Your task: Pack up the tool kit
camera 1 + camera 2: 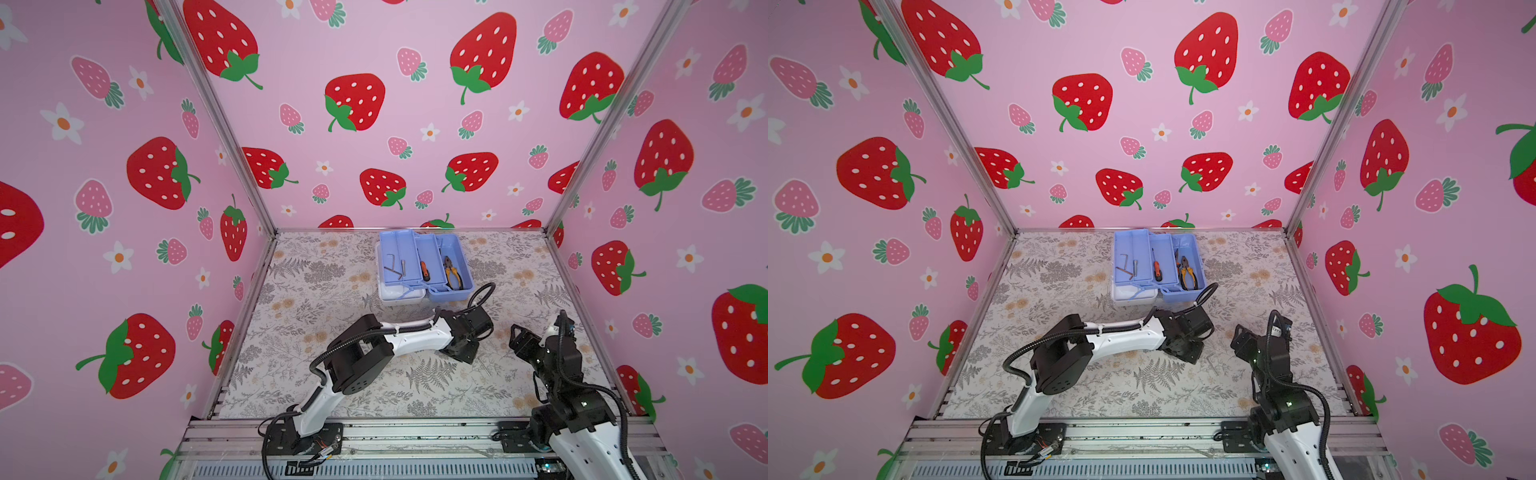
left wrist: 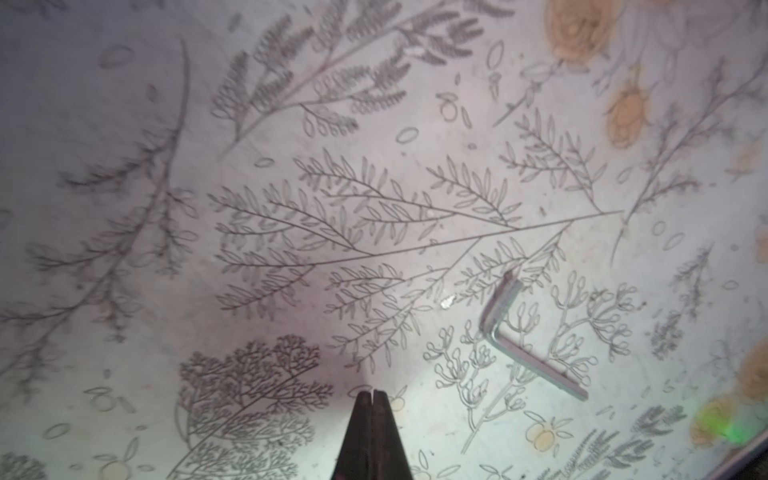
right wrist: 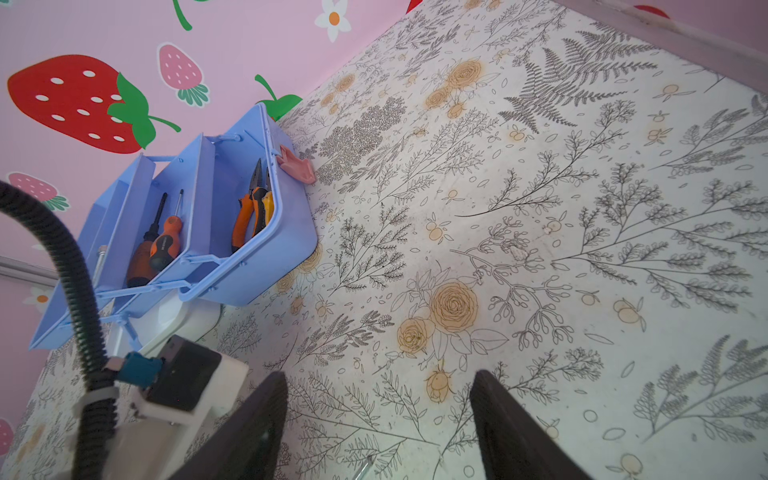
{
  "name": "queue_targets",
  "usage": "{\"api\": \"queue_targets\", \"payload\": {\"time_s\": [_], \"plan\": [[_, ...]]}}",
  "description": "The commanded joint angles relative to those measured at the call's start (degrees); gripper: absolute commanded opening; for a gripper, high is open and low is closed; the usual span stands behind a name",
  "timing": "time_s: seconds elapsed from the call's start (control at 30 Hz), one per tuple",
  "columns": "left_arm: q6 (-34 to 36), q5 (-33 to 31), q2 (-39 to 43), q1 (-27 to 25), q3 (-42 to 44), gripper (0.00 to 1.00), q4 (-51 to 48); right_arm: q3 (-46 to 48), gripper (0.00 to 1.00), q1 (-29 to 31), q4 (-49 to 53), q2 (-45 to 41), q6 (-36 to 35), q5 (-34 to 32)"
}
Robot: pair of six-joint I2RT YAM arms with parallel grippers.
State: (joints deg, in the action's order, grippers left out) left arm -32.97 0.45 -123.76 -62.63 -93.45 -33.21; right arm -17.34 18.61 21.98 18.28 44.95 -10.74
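Note:
The tool kit [image 1: 466,266] stands open at the back middle of the mat in both top views. Its blue trays are fanned out over the white lid [image 1: 401,296]. Inside lie hex keys [image 1: 394,266], an orange-handled screwdriver [image 1: 424,271] and pliers [image 1: 453,274]. My left gripper [image 1: 461,353] points down at the mat in front of the kit. In the left wrist view it [image 2: 372,392] is shut with nothing in it. A loose hex key [image 2: 536,363] lies on the mat beside it, untouched. My right gripper [image 3: 380,378] hangs open over bare mat.
A pink latch [image 3: 296,168] sticks out from the kit's blue base [image 3: 270,266]. The left arm's black cable [image 1: 482,291] loops close to the kit's front corner. Pink strawberry walls and metal posts close off three sides. The arm bases sit on the front rail [image 1: 415,436].

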Motion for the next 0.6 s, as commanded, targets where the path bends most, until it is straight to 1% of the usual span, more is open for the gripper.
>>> {"api": "queue_targets", "payload": {"time_s": [0.0, 0.57], "plan": [[-0.1, -1.3, 2.0, 0.1, 1.5, 0.00, 0.0, 0.1, 0.73, -0.2, 0.3, -0.5, 0.3, -1.0], [-0.4, -1.7, 4.7, 2.9, 5.0, 0.00, 0.7, 1.5, 0.73, -0.3, -1.0, 0.4, 0.2, -1.1]]}}
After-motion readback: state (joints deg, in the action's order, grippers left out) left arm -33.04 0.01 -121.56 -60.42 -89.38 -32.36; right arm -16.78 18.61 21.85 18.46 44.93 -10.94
